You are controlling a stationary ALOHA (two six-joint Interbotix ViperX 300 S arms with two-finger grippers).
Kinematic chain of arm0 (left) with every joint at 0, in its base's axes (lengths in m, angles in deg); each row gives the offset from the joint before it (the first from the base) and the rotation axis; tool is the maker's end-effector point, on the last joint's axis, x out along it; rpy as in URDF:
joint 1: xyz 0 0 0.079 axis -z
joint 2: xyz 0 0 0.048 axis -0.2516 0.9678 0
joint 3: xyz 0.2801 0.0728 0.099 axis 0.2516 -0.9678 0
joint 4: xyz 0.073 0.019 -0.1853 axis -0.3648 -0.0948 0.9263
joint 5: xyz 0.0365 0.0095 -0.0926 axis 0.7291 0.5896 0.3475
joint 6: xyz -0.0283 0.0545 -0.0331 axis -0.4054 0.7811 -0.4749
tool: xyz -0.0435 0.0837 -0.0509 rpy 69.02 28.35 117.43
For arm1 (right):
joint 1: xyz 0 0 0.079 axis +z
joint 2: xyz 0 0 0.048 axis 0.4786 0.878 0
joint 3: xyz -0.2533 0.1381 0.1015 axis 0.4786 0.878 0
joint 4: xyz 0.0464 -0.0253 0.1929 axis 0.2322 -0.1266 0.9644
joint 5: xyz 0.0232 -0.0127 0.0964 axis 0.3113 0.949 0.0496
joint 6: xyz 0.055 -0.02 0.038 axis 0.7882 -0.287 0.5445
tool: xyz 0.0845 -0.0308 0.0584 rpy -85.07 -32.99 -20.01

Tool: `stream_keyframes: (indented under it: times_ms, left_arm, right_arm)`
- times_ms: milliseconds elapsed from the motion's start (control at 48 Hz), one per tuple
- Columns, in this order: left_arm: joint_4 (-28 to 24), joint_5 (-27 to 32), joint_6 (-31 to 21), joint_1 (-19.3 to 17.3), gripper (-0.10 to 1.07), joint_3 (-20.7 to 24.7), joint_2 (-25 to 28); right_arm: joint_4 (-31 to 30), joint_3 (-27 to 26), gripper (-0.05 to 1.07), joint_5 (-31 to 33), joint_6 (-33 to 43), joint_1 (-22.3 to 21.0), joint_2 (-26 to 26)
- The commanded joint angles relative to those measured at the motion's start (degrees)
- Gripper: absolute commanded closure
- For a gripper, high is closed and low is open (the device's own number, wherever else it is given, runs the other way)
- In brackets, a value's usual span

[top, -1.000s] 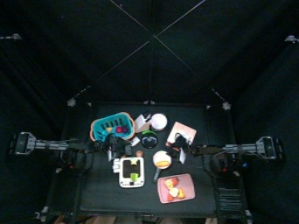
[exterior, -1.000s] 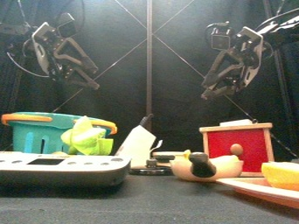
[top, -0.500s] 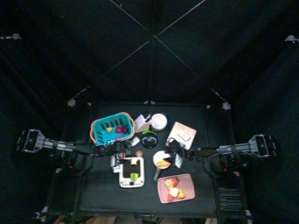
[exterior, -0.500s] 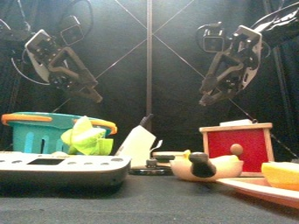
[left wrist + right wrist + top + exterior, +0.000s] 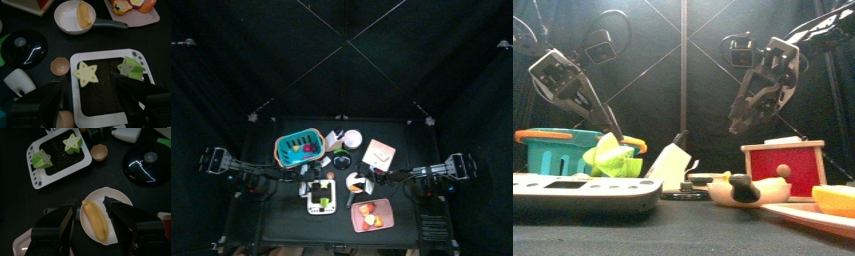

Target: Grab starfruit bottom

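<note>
Both arms drop lower; left gripper [image 5: 85, 92], fingers wide open, hangs over starfruit [image 5: 85, 73] on white tray [image 5: 107, 107], lined up to grab.

Two starfruit pieces on a white tray with a dark ribbed centre: a flat five-pointed star slice [image 5: 85, 74], pale yellow-green with small orange seed marks, cut face up; beside it, apart, a chunkier green starfruit piece [image 5: 133, 68], near the tray's edge.

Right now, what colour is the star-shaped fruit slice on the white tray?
Pale yellow-green starfruit slice, clearest in the left wrist view.
</note>
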Motion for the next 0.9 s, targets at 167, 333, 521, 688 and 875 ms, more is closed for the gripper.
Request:
stream_keyframes:
  times_ms: [167, 333, 521, 688, 875]
  left_arm:
    - [-0.5, 0.6, -0.1, 0.4, -0.02, 5.4, 6.8]
    - [-0.4, 0.4, -0.1, 0.3, -0.02, 5.6, 8.5]
    - [-0.5, 0.1, -0.1, -0.4, -0.02, 6.2, 10.5]
    - [-0.6, 0.0, -0.1, -0.4, -0.02, 6.7, 12.6]
    - [-0.5, 0.1, -0.1, -0.9, -0.01, 6.8, 13.4]
  right_arm:
    - [0.3, -0.4, 0.19, 0.0, -0.1, 0.8, -1.0]
    - [0.2, 0.2, 0.19, 0.1, -0.1, 0.8, -1.0]
    - [0.3, 0.4, 0.19, 0.1, -0.1, 1.1, -0.7]
    - [-0.1, 0.4, 0.19, 0.1, -0.1, 1.1, -0.5]
    - [-0.1, 0.5, 0.19, 1.0, -0.1, 1.1, -0.5]
